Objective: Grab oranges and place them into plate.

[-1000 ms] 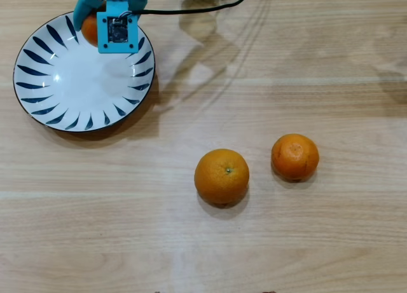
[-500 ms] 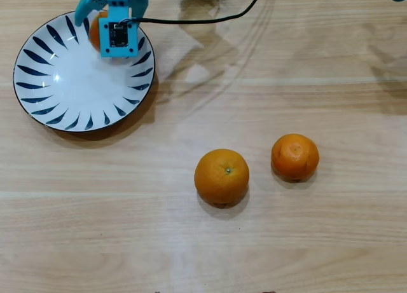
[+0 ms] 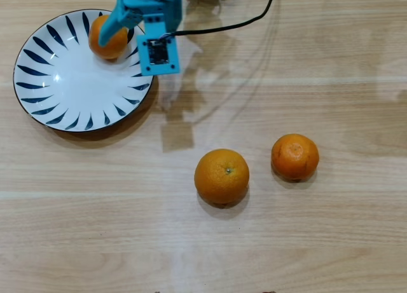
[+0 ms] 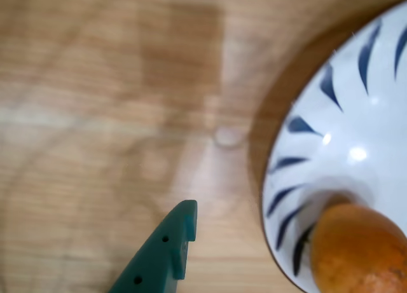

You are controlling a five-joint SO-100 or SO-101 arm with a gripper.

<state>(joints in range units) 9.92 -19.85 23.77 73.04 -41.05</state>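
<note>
So far one small orange (image 3: 106, 37) sits in the plate (image 3: 57, 96), upper left. Gripper (image 3: 124, 21) beside it, open, empty. Large orange (image 3: 221, 177) and second small orange (image 3: 295, 157) remain on table, lower centre-right.

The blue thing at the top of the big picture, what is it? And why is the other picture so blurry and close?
That blue thing is a robot arm with a two-finger claw, and its job is putting oranges on a plate. The big picture comes from a camera looking straight down at a wooden table. One small orange already sits in the blue-striped plate. A larger orange and another small orange wait on the table. The close picture comes from a camera riding on the claw: you see one green finger, the plate's edge and the orange. The claw looks empty now.
</note>
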